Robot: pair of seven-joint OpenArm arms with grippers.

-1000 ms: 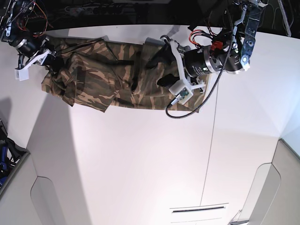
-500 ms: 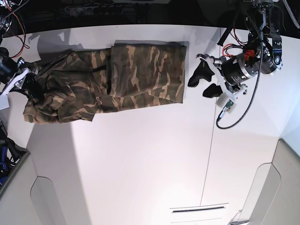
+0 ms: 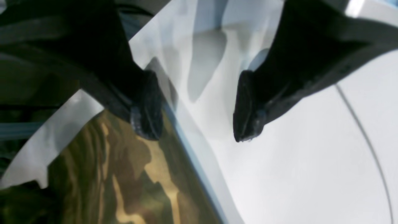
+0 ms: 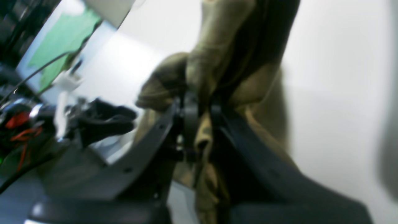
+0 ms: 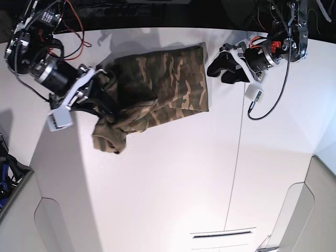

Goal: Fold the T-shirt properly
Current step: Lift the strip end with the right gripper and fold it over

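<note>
Partly bunched T-shirt (image 5: 157,89), blurred right gripper (image 4: 199,124) clamping cloth

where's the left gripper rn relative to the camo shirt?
In the base view the left gripper sits at upper right, open and empty over the white table, just off the right edge of the camouflage-print cloth T-shirt.

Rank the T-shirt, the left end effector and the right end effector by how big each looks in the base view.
1. T-shirt: clearly the largest, spread across the table.
2. Right end effector: larger than the left one, even with its fingertips partly buried in cloth.
3. Left end effector: the smallest.
</note>
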